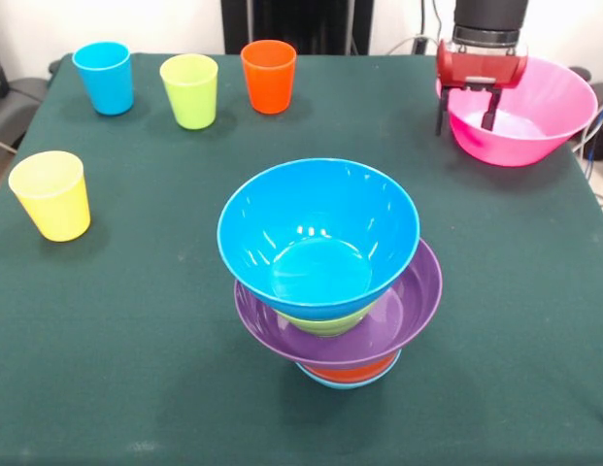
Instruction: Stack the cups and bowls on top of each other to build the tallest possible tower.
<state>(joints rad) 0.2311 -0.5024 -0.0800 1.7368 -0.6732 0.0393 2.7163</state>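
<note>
A: Nearest us stands the tower (332,282), deep blue bowl (318,238) on top, green, purple, orange and light-blue beneath.

B: The gripper (468,107) hangs far back, fingers spread astride the pink bowl's (534,121) near-left rim, holding nothing yet. The tower lies well forward and left of it.

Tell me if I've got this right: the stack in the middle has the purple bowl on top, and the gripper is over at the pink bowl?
Not quite. The front view shows the deep blue bowl topping the tower, with the purple bowl further down. The gripper is indeed at the pink bowl.
</note>
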